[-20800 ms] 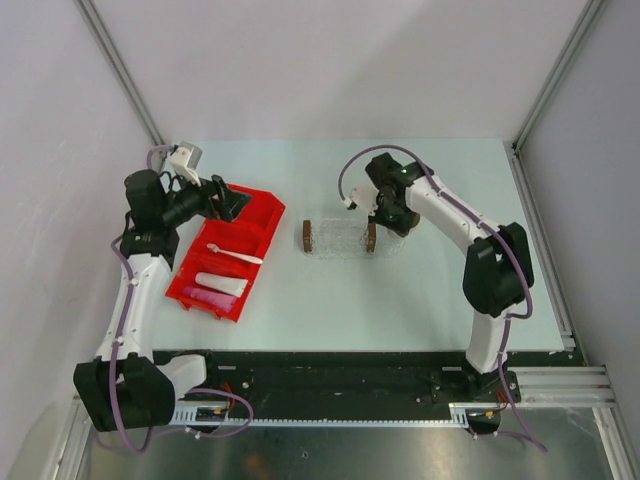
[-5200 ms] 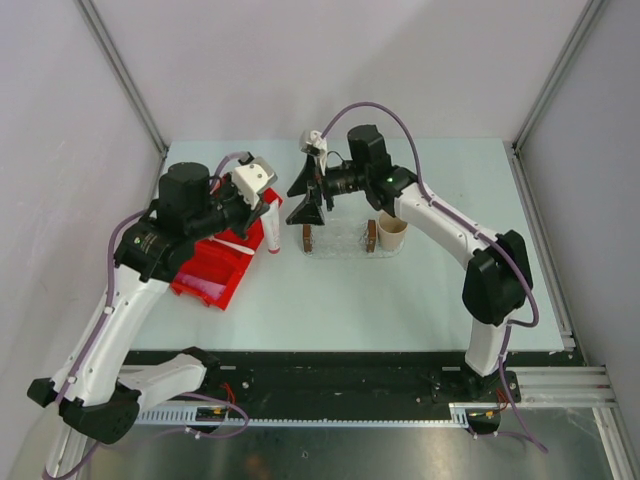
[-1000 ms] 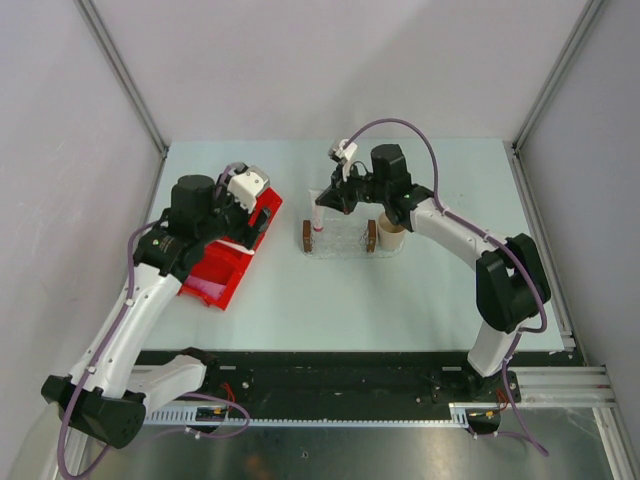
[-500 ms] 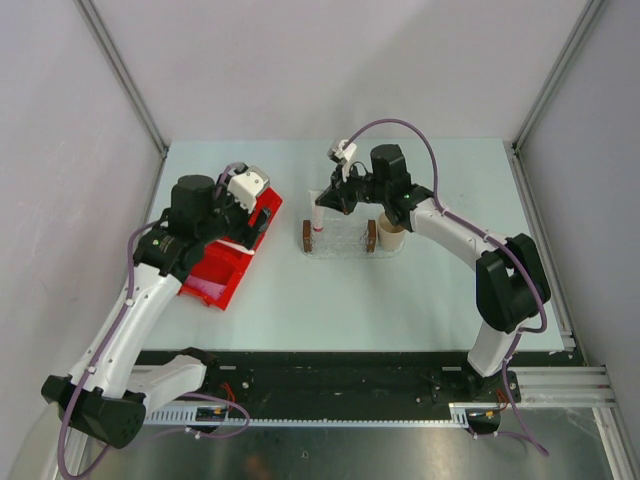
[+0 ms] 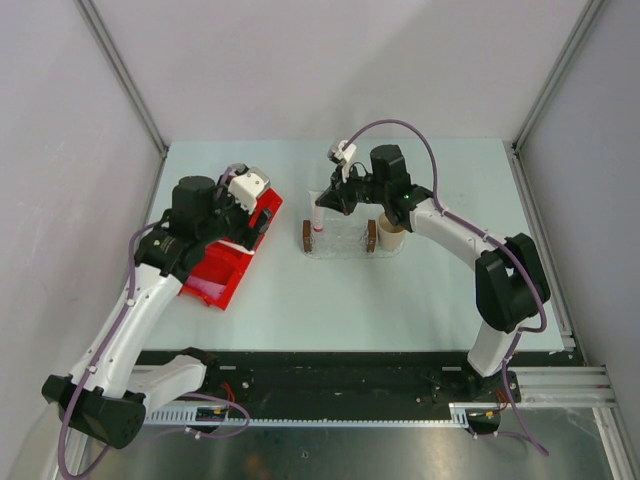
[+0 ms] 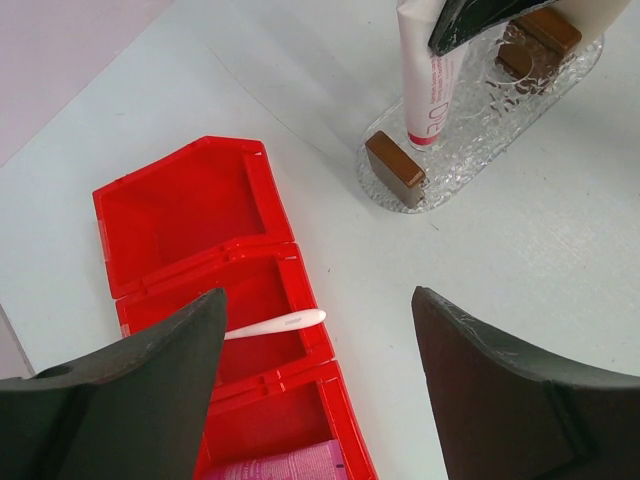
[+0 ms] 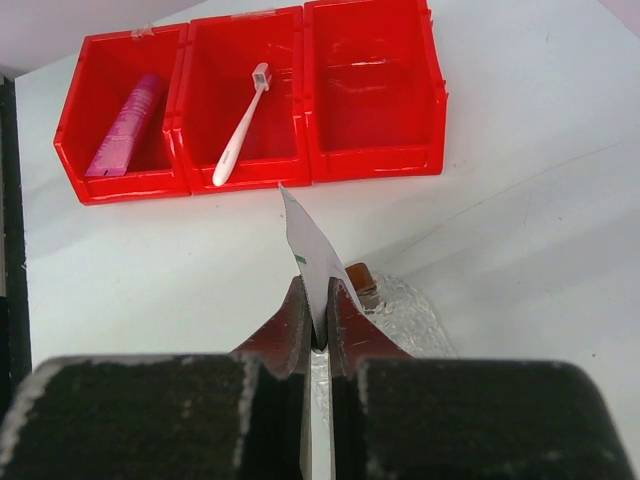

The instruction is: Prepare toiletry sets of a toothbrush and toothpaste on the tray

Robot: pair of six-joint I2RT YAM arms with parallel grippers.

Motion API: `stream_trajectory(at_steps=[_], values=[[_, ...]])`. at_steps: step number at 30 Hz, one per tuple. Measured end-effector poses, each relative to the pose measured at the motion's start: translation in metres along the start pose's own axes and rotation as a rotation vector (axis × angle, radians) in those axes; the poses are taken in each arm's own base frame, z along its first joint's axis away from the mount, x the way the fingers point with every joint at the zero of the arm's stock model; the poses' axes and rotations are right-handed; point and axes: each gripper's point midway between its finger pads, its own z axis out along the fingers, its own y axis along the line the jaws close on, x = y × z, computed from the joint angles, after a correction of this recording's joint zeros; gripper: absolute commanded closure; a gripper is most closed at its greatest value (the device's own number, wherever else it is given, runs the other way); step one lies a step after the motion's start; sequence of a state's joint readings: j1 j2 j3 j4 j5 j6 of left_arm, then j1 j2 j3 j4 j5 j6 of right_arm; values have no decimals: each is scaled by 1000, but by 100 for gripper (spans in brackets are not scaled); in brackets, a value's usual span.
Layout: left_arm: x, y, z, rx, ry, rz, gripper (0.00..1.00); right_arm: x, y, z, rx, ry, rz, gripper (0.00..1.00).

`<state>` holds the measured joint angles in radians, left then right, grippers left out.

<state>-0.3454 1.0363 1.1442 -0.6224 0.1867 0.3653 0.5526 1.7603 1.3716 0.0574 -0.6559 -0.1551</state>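
My right gripper (image 5: 326, 199) is shut on the white toothpaste tube (image 5: 317, 214) and holds it upright, its lower end at the left end of the clear tray (image 5: 345, 242). The left wrist view shows that tube (image 6: 425, 90) by the tray's brown block (image 6: 393, 170). The right wrist view shows the fingertips of my right gripper (image 7: 318, 300) pinching the tube's flat end (image 7: 308, 245). My left gripper (image 6: 318, 300) is open and empty above the red bin (image 6: 190, 210). The white toothbrush (image 6: 275, 325) lies in the bin's middle compartment, the pink tube (image 6: 290, 465) in the near one.
A tan paper cup (image 5: 391, 233) stands against the tray's right end. The red divided bin (image 5: 225, 262) sits left of the tray, its far compartment empty. Grey walls with metal rails close in the table's back and sides.
Nothing has visibly moved in the last second. Five seconds ago my left gripper held the white tube by the bin; now my right gripper holds it over the tray.
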Motion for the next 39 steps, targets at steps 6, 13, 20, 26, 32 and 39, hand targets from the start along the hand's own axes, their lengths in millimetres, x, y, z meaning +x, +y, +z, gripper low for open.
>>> stream_trajectory(at_steps=[6,13,20,26,32,39], values=[[1,0,0,1,2,-1,21,2,-1,1,0,4,0,100],[1,0,0,1,1,0,20,6,-2,3,-2,12,5,100],[2,-1,0,2,4,-1,20,7,-2,3,-2,13,3,100],[4,-1,1,3,8,-2,20,8,-3,3,-2,14,-5,100],[4,-2,1,4,8,-2,20,11,-3,3,-3,19,-11,100],[4,-2,1,4,8,-2,20,15,-3,3,-3,26,-11,100]])
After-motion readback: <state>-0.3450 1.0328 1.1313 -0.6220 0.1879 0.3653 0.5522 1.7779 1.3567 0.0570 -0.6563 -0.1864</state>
